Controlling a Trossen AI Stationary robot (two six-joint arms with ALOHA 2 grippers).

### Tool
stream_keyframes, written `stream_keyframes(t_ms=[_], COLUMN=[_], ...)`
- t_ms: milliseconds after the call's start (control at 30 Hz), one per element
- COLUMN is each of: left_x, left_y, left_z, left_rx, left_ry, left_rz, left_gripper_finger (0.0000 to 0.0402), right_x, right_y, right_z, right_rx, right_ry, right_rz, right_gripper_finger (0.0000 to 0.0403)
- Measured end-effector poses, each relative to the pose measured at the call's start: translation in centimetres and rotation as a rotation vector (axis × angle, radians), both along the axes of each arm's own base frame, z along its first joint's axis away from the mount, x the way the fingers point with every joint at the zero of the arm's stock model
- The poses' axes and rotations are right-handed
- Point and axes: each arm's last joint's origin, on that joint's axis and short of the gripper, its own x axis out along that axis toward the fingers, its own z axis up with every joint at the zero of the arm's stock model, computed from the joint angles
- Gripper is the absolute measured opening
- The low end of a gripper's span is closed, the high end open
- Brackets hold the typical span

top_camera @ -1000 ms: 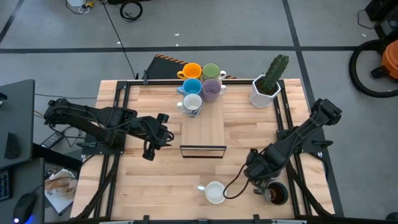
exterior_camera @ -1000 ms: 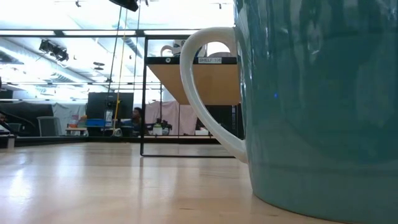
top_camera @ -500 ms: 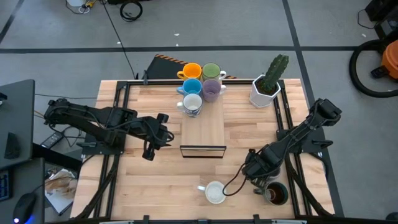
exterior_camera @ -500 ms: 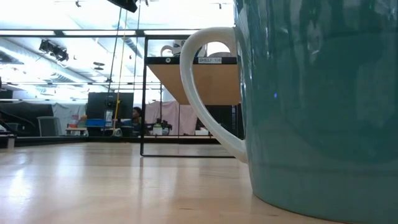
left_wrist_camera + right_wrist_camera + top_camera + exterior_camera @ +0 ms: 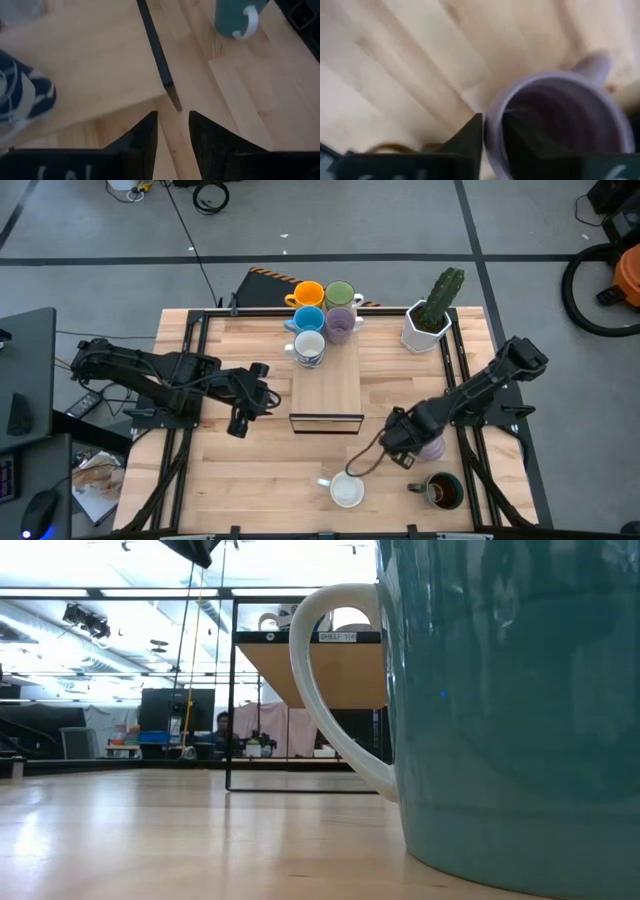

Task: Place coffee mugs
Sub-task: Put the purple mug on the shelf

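Near the table's right edge, toward the front, your right gripper point(image 5: 405, 448) is clamped on the rim of a purple mug point(image 5: 555, 120), one finger inside the cup and one outside the wall; in the high view that purple mug point(image 5: 432, 447) shows just beside the gripper, partly under the arm. Closer to the front right corner sits the dark mug point(image 5: 443, 491) with the brown inside, and a white mug point(image 5: 345, 489) stands at the middle of the front edge. At the middle of the back edge you have five mugs clustered together: orange mug point(image 5: 306, 295), green mug point(image 5: 339, 295), blue mug point(image 5: 308, 319), a second purple mug point(image 5: 340, 325) and a white patterned mug point(image 5: 308, 347) on the raised wooden shelf point(image 5: 327, 392). The white planter point(image 5: 424, 328) with its cactus is near the back right corner. Your left gripper point(image 5: 240, 412) waits over the left half of the table, its fingers point(image 5: 145, 137) narrowly apart and holding nothing.
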Motion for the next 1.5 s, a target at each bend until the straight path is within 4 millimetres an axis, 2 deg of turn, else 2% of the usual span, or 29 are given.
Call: stream_keyframes(t_ms=[100,333,533,867,1100,1267,1500], left_x=[-0.2,-0.1,-0.1,-0.1,-0.1,-0.1,-0.1], left_y=[-0.3,-0.8,-0.8,-0.8,-0.8,-0.8,-1.0], left_z=[-0.1,0.1,0.1,0.1,0.1,0.1,0.1], left_rx=[0.02,0.068,0.075,0.074,0.073,0.07,0.021], left_ry=[0.014,-0.02,-0.024,-0.023,-0.026,-0.026,-0.018], left_rz=[-0.028,-0.036,-0.031,-0.03,-0.03,-0.033,-0.077], left_gripper_finger=[0.0117,0.0117,0.0117,0.0117,0.0117,0.0117,0.0117], right_x=[-0.7,-1.3,-1.3,-2.5,-2.5,-2.4,-1.3], right_y=[0.4,0.4,0.0,-2.5,-4.6,-5.4,-5.3], right_z=[-0.5,-1.2,-1.0,3.0,4.6,6.5,10.7], right_rx=[-0.026,-0.035,-0.095,-0.171,-0.198,-0.177,-0.174], right_ry=[0.021,0.058,0.01,-0.239,-0.36,-0.449,-0.543], right_rz=[-0.006,-0.024,0.013,-0.039,-0.05,0.059,0.317], right_gripper_finger=[0.0026,0.0041,0.0028,0.0029,0.0032,0.0031,0.0031])
